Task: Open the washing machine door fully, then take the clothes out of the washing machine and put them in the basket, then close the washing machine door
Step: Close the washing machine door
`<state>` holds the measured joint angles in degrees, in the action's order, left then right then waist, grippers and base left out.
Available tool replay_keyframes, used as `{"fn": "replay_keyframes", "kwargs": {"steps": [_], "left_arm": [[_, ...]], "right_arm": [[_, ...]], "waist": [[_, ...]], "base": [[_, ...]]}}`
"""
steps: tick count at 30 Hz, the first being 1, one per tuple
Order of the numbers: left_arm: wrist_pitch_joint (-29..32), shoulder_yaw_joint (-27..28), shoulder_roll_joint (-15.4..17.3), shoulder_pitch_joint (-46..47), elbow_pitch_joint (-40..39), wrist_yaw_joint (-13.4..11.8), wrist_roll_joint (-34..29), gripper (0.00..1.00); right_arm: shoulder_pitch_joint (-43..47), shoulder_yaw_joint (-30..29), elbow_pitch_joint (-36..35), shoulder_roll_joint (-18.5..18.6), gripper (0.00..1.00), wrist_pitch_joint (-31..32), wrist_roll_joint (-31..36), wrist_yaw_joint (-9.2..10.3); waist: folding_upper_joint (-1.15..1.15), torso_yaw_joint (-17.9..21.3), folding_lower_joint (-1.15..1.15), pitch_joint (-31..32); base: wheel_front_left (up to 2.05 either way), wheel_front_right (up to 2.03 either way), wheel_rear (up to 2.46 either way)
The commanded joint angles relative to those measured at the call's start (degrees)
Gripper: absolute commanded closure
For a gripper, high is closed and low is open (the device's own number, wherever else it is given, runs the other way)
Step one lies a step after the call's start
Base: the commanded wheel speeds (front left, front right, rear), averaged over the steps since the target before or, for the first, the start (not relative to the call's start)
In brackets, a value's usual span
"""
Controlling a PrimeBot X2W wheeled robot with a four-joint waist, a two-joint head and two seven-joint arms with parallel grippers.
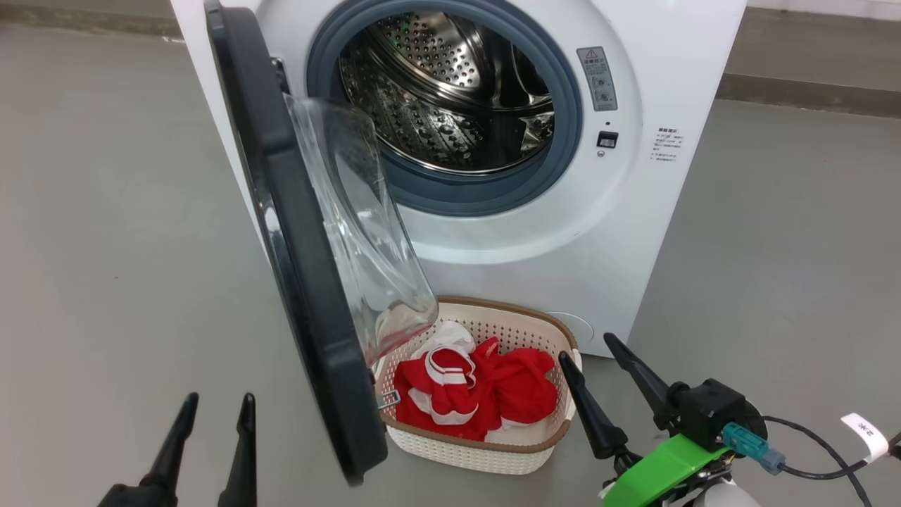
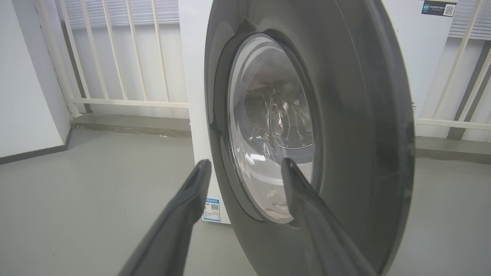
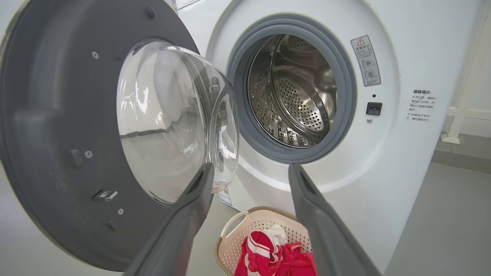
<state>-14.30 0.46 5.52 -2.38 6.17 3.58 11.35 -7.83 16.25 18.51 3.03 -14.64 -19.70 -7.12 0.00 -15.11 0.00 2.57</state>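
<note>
Two wide-spread empty tools: left tool (image 1: 219, 400) by door (image 1: 310, 296), right tool (image 1: 586, 347) near basket (image 1: 464, 451).

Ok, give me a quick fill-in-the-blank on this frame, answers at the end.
The round black-rimmed washing machine door stands ____.
The cream perforated plastic basket holds garments coloured mostly ____.
The perforated steel drum of the white washing machine looks ____.
The left claw and right claw each grip ____.
Answers: open; red; empty; nothing.
</note>
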Motion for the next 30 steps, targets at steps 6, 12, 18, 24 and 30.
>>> {"fn": "replay_keyframes", "kwargs": {"steps": [6,12,18,24,30], "left_arm": [[-0.7,2.48,0.6,2.82,-0.11,1.0,0.48,1.0],[2.02,5.4,-0.6,7.62,0.91,2.11,10.57,1.0],[12.66,10.02,-2.26,14.93,0.36,2.53,33.36,1.0],[24.69,11.82,-2.6,19.88,-2.22,-2.98,57.77,1.0],[31.92,11.25,-2.63,21.56,-6.31,-12.44,75.91,1.0]], "right_arm": [[-0.4,1.5,-1.48,-0.15,0.0,-0.36,-0.69,-0.36],[-0.49,1.48,-1.29,-0.15,0.0,-0.36,-0.24,-0.36],[-0.71,1.77,-1.2,-0.15,0.0,-0.36,0.03,-0.36],[-0.99,1.65,-0.94,-0.15,0.0,-0.36,0.06,-0.36],[-1.35,1.65,-0.64,-0.15,0.0,-0.36,0.19,-0.36]], "waist": [[0.0,0.09,0.0,0.27],[0.0,0.07,0.0,0.09],[0.0,0.55,0.0,-0.2],[0.0,1.14,0.0,-0.57],[0.0,1.7,0.0,-0.95]], "base": [[0.0,0.0,0.0],[0.0,0.0,0.0],[0.0,0.0,0.0],[0.0,0.0,0.0],[0.0,0.0,0.0]]}}
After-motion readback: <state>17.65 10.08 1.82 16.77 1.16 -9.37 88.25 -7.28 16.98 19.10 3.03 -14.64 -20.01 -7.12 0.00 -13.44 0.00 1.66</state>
